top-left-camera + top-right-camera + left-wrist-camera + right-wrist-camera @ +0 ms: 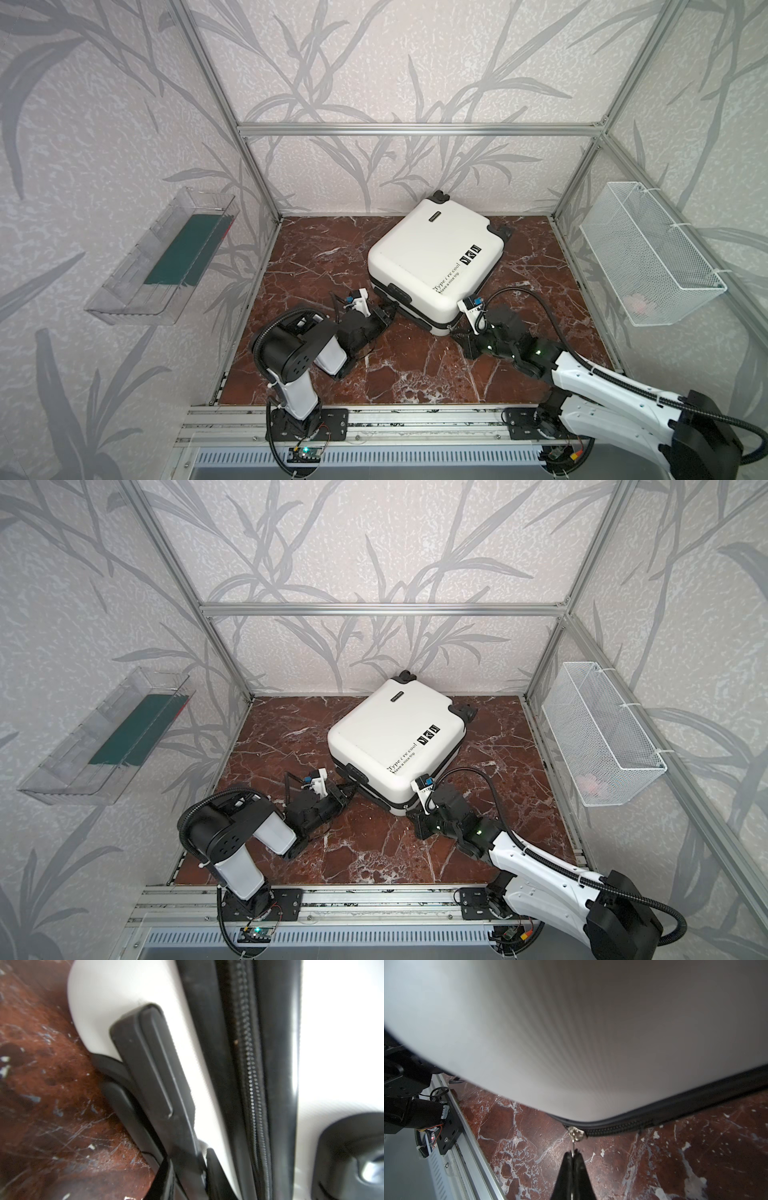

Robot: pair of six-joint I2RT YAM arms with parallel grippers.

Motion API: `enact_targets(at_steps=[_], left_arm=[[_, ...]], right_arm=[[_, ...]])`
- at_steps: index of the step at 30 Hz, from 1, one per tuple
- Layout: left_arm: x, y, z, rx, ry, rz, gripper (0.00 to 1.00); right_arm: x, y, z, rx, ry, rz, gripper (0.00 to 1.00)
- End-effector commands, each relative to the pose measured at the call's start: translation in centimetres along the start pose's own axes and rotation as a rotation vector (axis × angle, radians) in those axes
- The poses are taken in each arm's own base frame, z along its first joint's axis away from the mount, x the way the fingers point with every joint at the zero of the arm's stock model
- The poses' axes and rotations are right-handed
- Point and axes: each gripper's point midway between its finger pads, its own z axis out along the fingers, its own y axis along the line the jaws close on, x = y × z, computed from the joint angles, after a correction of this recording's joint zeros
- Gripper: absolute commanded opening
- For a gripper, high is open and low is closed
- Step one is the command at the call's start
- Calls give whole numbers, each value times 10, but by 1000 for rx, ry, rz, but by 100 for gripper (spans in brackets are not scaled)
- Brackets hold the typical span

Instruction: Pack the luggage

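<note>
Silvery zip pull (573, 1145), lower centre: pinching it with clenched right gripper (573, 1154); holding left gripper (386, 311) at handle (153, 1064) of suitcase (432, 257), unable to tell whether grasping. Probably unzipping; next needing steady dragging along zip (612, 1131).

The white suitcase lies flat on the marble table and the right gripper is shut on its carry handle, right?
One detail is off: the right gripper is shut on the zipper pull, as the right wrist view shows. The suitcase does lie flat on the marble table.
</note>
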Motion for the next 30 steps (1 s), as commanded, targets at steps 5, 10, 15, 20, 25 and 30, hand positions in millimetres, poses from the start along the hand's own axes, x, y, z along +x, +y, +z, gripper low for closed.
enact_targets(at_steps=[5, 10, 15, 20, 25, 30], left_arm=[[-2, -2, 2, 8, -20, 55, 9], [-1, -3, 4, 11, -19, 56, 5], [-1, -2, 4, 7, -21, 58, 1], [-1, 0, 3, 3, -21, 59, 0], [-1, 0, 2, 0, -24, 61, 0], [-2, -1, 1, 4, -28, 65, 0]], right_arm=[[18, 5, 7, -3, 10, -32, 0], [17, 20, 11, -36, -9, -76, 0], [13, 37, 14, -75, -36, -119, 0], [5, 45, 21, -78, -46, -130, 0], [-2, 52, 30, -82, -46, -127, 0], [-1, 42, 30, -26, -44, -109, 0]])
